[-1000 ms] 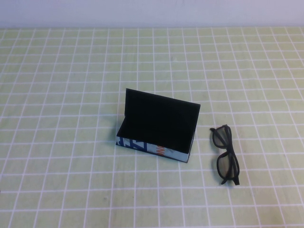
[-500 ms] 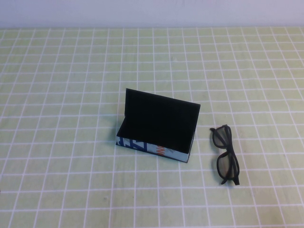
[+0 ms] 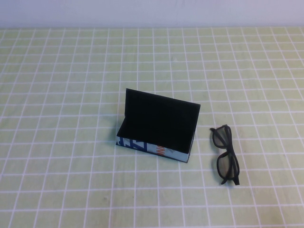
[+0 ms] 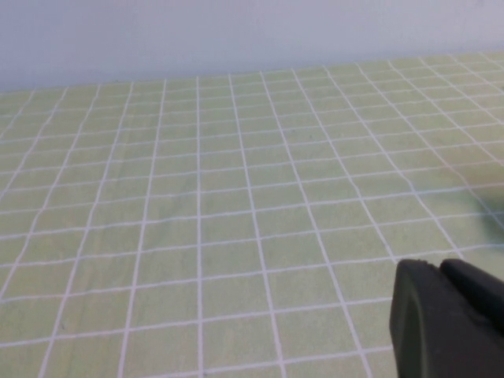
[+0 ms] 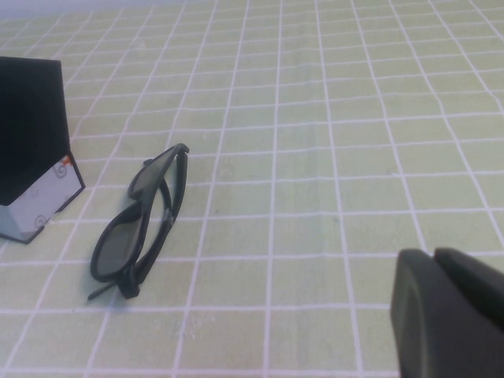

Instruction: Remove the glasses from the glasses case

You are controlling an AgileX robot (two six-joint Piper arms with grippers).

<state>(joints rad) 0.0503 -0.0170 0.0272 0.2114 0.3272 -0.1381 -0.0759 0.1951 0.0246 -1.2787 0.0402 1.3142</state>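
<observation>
The glasses case [image 3: 156, 137] stands open in the middle of the table, its black lid raised and its black inside empty. The black glasses [image 3: 226, 154] lie folded on the cloth just right of the case. In the right wrist view the glasses [image 5: 142, 224] lie beside the case's end [image 5: 35, 153]. My right gripper [image 5: 437, 260] is shut and empty, off to the side of the glasses. My left gripper [image 4: 441, 272] is shut and empty over bare cloth. Neither arm shows in the high view.
A green cloth with a white grid [image 3: 71, 95] covers the whole table. A pale wall [image 3: 152, 12] runs along the far edge.
</observation>
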